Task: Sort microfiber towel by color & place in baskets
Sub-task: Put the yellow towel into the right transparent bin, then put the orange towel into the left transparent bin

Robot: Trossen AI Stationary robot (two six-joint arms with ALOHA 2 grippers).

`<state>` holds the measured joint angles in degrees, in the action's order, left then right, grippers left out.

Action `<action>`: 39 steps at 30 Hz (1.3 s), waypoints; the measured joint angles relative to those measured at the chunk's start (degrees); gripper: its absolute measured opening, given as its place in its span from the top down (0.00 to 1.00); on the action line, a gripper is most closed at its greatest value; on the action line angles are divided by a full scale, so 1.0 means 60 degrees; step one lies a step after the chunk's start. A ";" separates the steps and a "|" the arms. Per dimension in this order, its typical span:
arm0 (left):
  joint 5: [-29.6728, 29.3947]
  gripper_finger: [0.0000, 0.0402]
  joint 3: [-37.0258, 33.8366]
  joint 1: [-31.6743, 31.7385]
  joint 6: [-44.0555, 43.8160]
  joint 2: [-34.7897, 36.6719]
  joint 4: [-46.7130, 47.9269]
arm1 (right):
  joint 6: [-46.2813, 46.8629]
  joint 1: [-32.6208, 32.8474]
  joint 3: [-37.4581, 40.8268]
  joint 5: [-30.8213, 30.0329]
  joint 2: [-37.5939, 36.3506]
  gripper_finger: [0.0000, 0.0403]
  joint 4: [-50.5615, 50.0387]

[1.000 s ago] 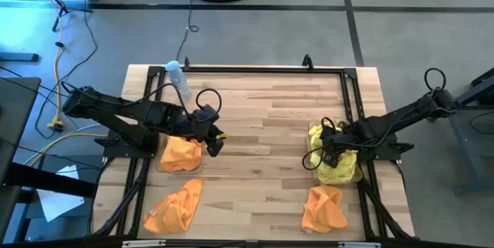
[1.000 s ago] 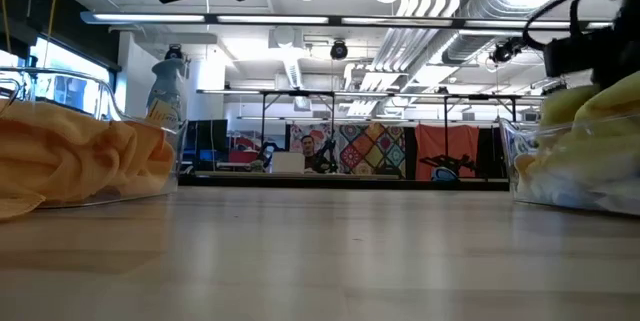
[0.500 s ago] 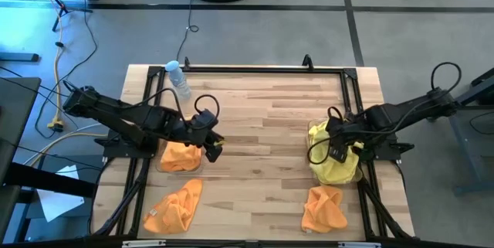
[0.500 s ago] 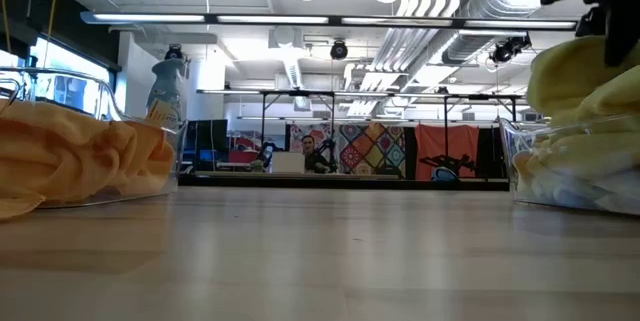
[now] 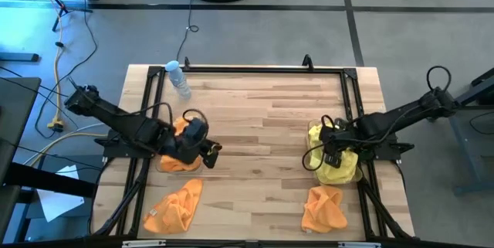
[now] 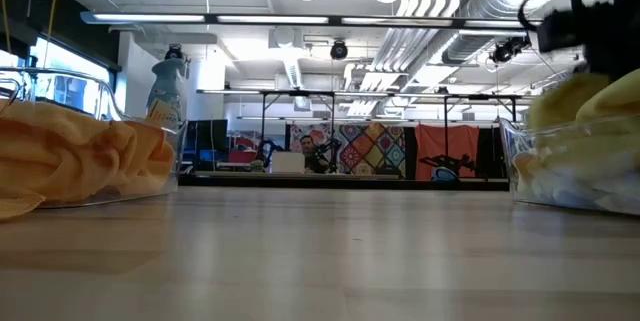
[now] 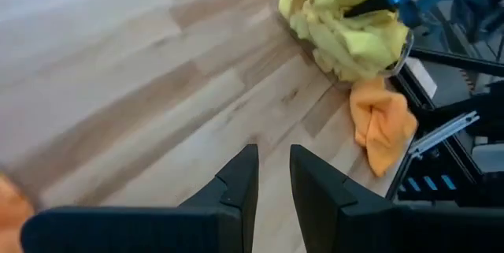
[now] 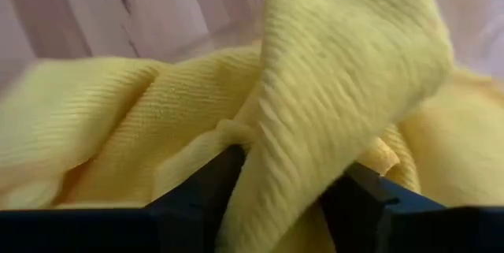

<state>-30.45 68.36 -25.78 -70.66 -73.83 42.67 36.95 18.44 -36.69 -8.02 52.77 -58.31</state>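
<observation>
Yellow microfiber towels (image 5: 340,167) fill the clear right basket (image 6: 520,176). My right gripper (image 5: 330,157) stands over them, pointing steeply down, shut on a fold of the top yellow towel (image 8: 331,87). Orange towels (image 5: 176,155) lie in the clear left basket (image 6: 150,166). Beside that basket, above bare wood, my left gripper (image 5: 209,152) hangs with a narrow gap between its fingers (image 7: 236,178) and nothing in it. Two more orange towels lie loose near the table's front edge, one at the left (image 5: 174,208) and one at the right (image 5: 324,208). My right gripper pinches a raised fold of the yellow towel (image 8: 303,139) between its two fingers (image 8: 201,190), coming from above and pointing steeply down. The fold stands up between the fingers. The rest of the towel lies on the yellow pile in the right basket.
A clear water bottle (image 5: 179,80) stands at the far left of the table. A black metal frame (image 5: 255,70) runs along the table's far and side edges. Bare wood (image 5: 262,140) lies between the two baskets.
My left arm has shifted slightly toward the table's near edge, and its wrist has rolled; its gripper now hangs beside the left basket's near right corner. My right gripper rose with the yellow fold, lifting it above the pile, then sank partway back.
</observation>
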 joint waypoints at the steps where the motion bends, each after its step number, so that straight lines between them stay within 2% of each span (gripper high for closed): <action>1: -0.0061 0.84 0.0000 -0.0172 -0.0307 -0.0018 0.0165 | -0.0063 -0.0002 0.0339 0.0040 0.0000 0.63 0.0280; 4: -0.0129 0.84 0.0000 -0.0681 -0.1348 -0.0167 0.0795 | -0.0115 -0.0001 0.1092 0.0115 -0.0011 0.65 0.0952; 7: -0.0092 0.84 0.0000 -0.1109 -0.2322 -0.0390 0.1399 | 0.0089 -0.0004 0.1198 0.0152 -0.0024 0.66 0.1012; 14: 0.0067 0.84 -0.0004 -0.1847 -0.4036 -0.0773 0.2148 | -0.0210 -0.0004 -0.0406 0.0352 0.0004 0.66 -0.0636; 20: 0.1146 0.84 -0.0004 -0.2281 -0.5330 -0.1319 0.2366 | 0.0044 -0.0004 -0.2050 0.0341 0.0000 0.66 -0.2700; 24: 0.1880 0.84 -0.0004 -0.2580 -0.6601 -0.1954 0.2515 | 0.0093 -0.0004 -0.2994 0.0330 0.0000 0.66 -0.3440; 29: 0.3038 0.84 -0.0004 -0.3064 -0.8173 -0.2997 0.2600 | 0.0091 -0.0003 -0.3809 0.0301 0.0000 0.66 -0.3600; 33: 0.4121 0.84 -0.0004 -0.3504 -0.8833 -0.3952 0.2043 | 0.0097 -0.0003 -0.4027 0.0251 0.0000 0.66 -0.3483; 39: 0.4673 0.84 -0.0004 -0.3918 -0.9187 -0.5298 0.0716 | 0.0113 -0.0004 -0.4032 0.0104 0.0000 0.66 -0.3145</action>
<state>-2.41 68.34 -49.29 -125.77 -105.61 46.96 37.63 18.41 -60.88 -7.40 52.77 -77.18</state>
